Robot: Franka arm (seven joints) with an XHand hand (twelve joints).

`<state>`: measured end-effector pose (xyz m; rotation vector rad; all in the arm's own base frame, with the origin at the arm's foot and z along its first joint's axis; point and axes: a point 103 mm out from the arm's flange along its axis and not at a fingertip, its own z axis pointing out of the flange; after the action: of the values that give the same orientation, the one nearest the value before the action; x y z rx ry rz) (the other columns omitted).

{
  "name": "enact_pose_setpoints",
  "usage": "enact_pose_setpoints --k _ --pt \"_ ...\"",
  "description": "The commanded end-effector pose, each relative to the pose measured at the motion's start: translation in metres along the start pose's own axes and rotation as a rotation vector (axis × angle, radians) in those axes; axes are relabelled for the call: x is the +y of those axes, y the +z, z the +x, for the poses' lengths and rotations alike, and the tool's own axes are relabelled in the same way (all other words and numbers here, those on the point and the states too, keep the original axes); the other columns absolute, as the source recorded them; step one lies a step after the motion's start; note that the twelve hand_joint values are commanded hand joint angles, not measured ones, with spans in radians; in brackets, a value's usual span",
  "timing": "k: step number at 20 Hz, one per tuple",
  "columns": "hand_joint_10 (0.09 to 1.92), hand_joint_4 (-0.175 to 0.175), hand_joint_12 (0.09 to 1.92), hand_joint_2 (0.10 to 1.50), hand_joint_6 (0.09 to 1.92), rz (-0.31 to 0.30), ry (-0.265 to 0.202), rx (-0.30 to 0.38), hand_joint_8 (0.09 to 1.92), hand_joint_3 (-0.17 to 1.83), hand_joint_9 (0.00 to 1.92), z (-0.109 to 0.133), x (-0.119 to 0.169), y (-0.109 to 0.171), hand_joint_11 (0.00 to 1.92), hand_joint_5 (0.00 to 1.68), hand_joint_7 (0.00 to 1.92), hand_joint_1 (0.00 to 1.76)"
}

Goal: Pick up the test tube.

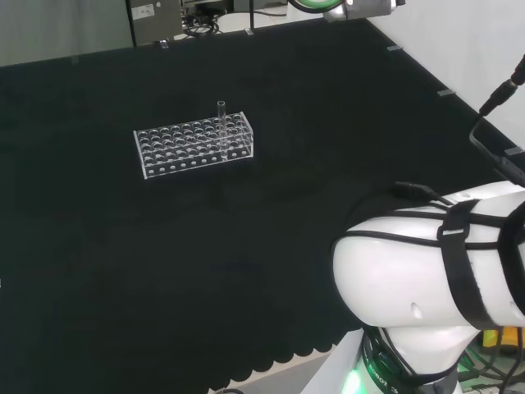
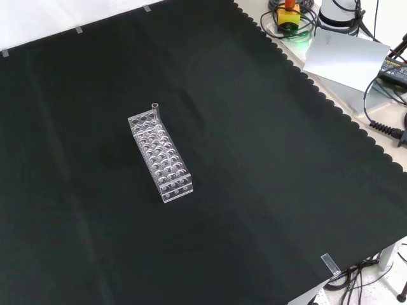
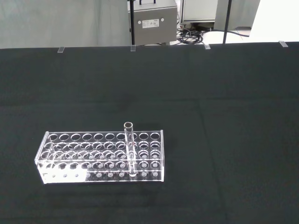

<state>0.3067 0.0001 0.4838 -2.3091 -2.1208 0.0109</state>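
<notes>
We locate the test tube [image 3: 129,148] standing upright in a clear plastic rack [image 3: 100,157] on the black cloth [image 1: 98,271]; in the head view the tube [image 1: 221,127] sits toward the right end of the rack [image 1: 193,144], and in the front view it [image 2: 155,109] rises at the rack's [image 2: 159,155] far end. We see one tube in the rack; the other holes that we can make out appear empty, and we cannot tell whether the tube holds any liquid. The white arm link [image 1: 435,271] stands at the right of the head view, well apart from the rack, and we cannot tell how the hand is set, as no frame shows it. We judge the approach as not yet begun. The main risks from here, in our judgement, are these: a descent off the tube's axis could knock the tube sideways or tip the light rack; a grasp taken too low could catch the rack's top plate, so the rack lifts with the tube; a lift that is not vertical could bind the tube in its hole. Clear glass on black cloth also makes the tube's edges hard to judge.
</notes>
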Motion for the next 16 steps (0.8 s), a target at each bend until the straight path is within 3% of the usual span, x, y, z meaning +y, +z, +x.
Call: enact_pose_setpoints --k 1,4,8,12,16 --pt "0.88 -0.063 1.57 0.66 0.28 -0.007 -0.004 -0.009 0.82 0.61 0.16 0.001 0.001 0.001 0.10 0.18 0.13 0.76" --pt "0.95 -0.066 1.61 0.72 0.11 -0.002 -0.014 -0.010 0.84 0.52 0.02 0.004 0.006 0.001 0.01 0.14 0.02 0.68" --pt "0.97 -0.068 1.62 0.73 0.09 0.014 -0.032 0.005 0.86 0.50 0.01 0.009 0.019 0.004 0.00 0.15 0.03 0.67" --pt "0.98 -0.077 1.63 0.73 0.09 0.035 -0.051 0.058 0.87 0.49 0.09 0.015 0.043 0.012 0.02 0.23 0.11 0.69" --pt "0.95 -0.093 1.61 0.73 0.09 0.063 -0.052 0.048 0.88 0.48 0.23 0.021 0.070 0.024 0.11 0.34 0.26 0.74"
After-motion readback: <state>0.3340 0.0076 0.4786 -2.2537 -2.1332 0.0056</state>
